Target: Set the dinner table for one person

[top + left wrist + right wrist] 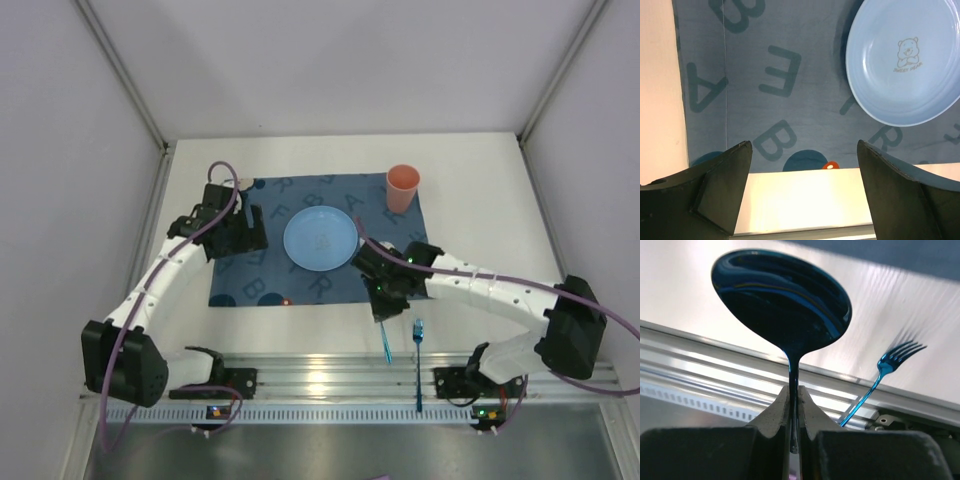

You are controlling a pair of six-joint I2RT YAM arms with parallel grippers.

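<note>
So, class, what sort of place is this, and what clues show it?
Likely a robot lab test cell, not a home: plain white panel walls box in a white table with an aluminium rail, the left arm and right arm bolted along it.

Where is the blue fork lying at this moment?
In the top view the blue fork lies near the right arm's base, tines on the dinner table, handle across the aluminium rail, just right of the spoon in the right tool.
</note>
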